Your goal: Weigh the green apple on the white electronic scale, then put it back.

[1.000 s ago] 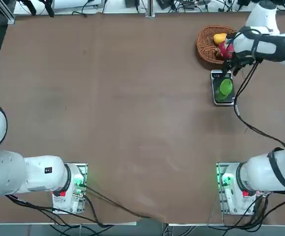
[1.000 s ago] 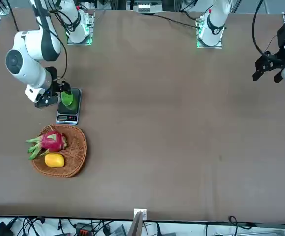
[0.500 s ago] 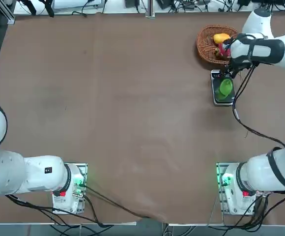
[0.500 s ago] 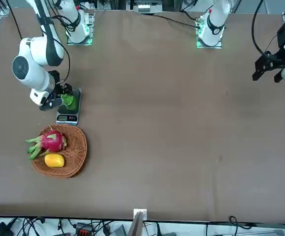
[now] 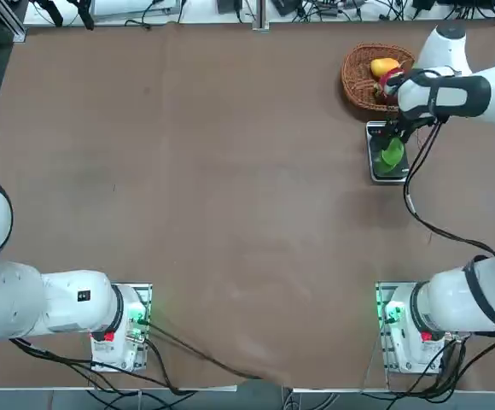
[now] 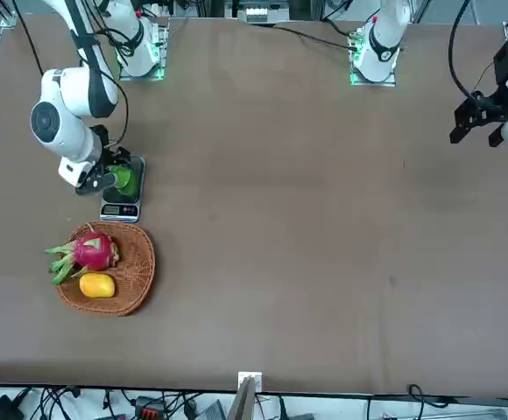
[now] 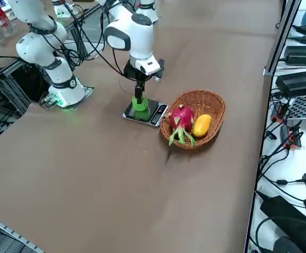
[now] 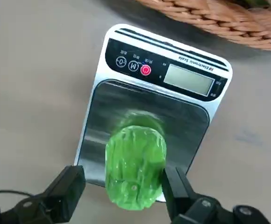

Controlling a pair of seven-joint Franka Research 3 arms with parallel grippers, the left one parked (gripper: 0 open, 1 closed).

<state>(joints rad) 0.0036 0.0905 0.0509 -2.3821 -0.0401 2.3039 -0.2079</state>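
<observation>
The green apple (image 8: pixel 135 163) lies on the dark platform of the white electronic scale (image 8: pixel 187 79), whose display end points toward the basket. My right gripper (image 8: pixel 122 183) hangs straight over the apple and is open, with one finger on each side of the fruit. From overhead, the apple (image 5: pixel 392 155) shows on the scale (image 5: pixel 376 134) under the gripper (image 5: pixel 394 137). Across the table, the gripper (image 6: pixel 107 180) stands beside the apple (image 6: pixel 124 179) above the scale (image 6: pixel 120 210). From the side, the gripper (image 7: pixel 138 90) points down onto the apple (image 7: pixel 139 104) and scale (image 7: pixel 154 113).
A wicker basket (image 5: pixel 358 81) stands just beyond the scale's display end. It holds a pink dragon fruit (image 6: pixel 92 251) and a yellow-orange fruit (image 6: pixel 96 284). The arm's cable (image 5: pixel 418 205) trails over the table near the scale.
The right arm's wrist has come down a little around the apple. The apple has stayed on the scale and the fingers have stayed open.
</observation>
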